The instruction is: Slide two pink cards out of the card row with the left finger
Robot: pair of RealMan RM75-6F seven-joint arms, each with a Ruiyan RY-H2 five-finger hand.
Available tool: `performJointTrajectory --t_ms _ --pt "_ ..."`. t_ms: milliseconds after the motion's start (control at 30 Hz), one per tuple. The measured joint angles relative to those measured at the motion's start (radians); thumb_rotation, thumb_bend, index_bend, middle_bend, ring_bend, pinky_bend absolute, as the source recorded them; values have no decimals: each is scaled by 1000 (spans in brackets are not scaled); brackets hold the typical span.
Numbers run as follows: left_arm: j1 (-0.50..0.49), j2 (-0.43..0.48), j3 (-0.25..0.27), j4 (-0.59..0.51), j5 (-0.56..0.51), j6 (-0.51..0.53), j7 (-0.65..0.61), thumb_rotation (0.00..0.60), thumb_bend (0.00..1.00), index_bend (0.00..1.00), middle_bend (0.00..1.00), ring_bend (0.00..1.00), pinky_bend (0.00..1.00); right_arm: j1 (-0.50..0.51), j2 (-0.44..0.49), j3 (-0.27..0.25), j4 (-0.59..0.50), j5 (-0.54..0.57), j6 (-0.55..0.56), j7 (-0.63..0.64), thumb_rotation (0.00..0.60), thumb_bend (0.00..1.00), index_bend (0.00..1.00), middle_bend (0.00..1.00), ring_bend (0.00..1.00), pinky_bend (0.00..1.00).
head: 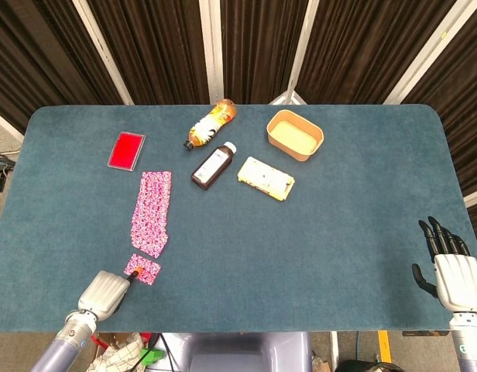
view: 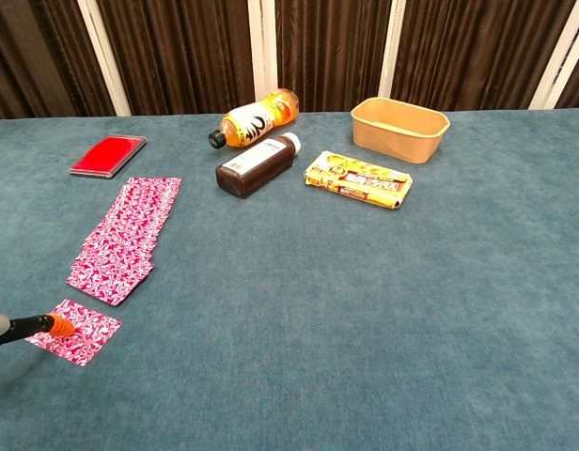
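The left hand's (head: 104, 294) fingers were curled in, one orange-tipped finger (view: 60, 325) pressing a single pink card (head: 142, 269) near the desk's (head: 324, 232) front-left edge, just clear of the card row (head: 152, 212). So one card looked out; next, that fingertip should lift and land on the row's near card. The right hand (head: 456, 273) rested fingers apart at the front-right corner. Blue felt desk, dark curtains behind.
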Motion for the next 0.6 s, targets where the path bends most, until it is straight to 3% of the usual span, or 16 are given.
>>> performJointTrajectory --t_ms 600 --pt "21 57 -5 -32 146 46 -125 600 984 134 902 780 696 4 -2 3 -1 5 -5 -8 600 415 32 56 135 178"
